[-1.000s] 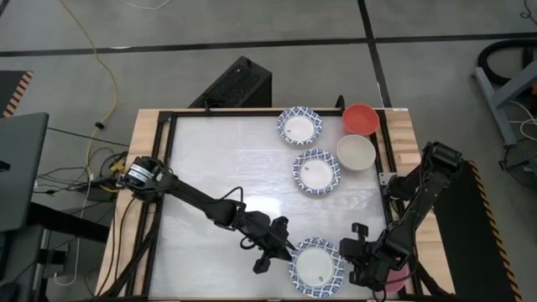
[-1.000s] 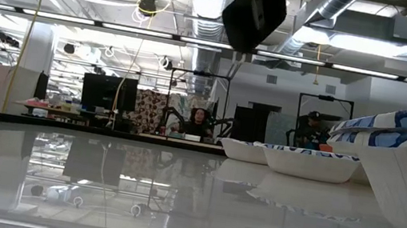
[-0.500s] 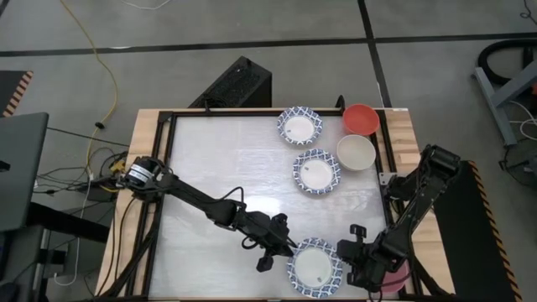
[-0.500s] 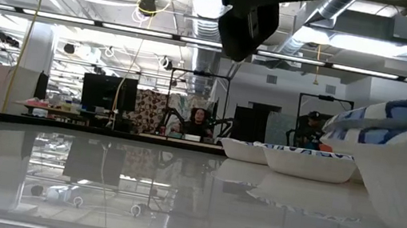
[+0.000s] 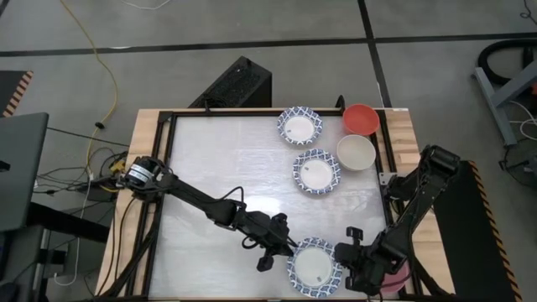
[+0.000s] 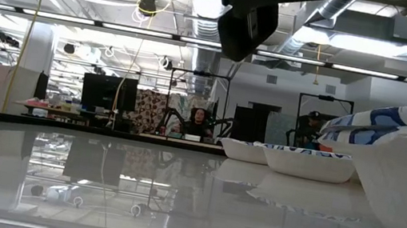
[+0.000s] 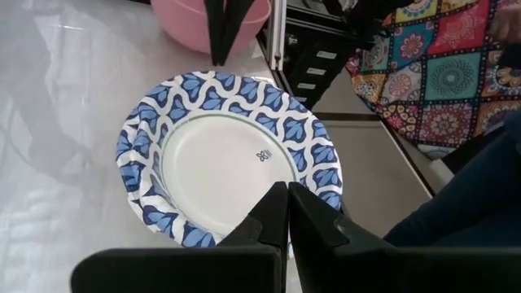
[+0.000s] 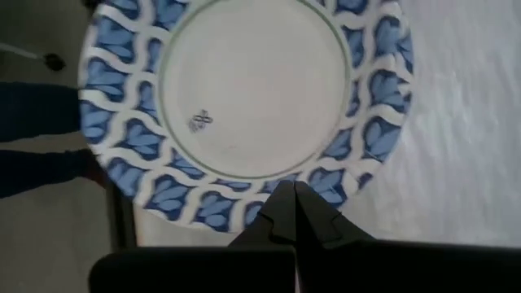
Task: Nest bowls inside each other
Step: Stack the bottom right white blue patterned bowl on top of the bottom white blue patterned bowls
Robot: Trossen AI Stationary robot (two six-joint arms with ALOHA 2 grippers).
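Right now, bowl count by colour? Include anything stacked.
Blue-rimmed white bowls: 4, counting the far one, the middle one and the near stack, which looks like two nested
Red bowl: 1
Cream bowl: 1
Pink bowl: 1, partly under the right arm
Total: 7

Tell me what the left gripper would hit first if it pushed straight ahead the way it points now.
Most likely the blue-rimmed bowl at the table's near edge. The shut left gripper is at its rim, aimed across it. Beyond lies the pink bowl. Whether the tips already touch the rim is unclear.
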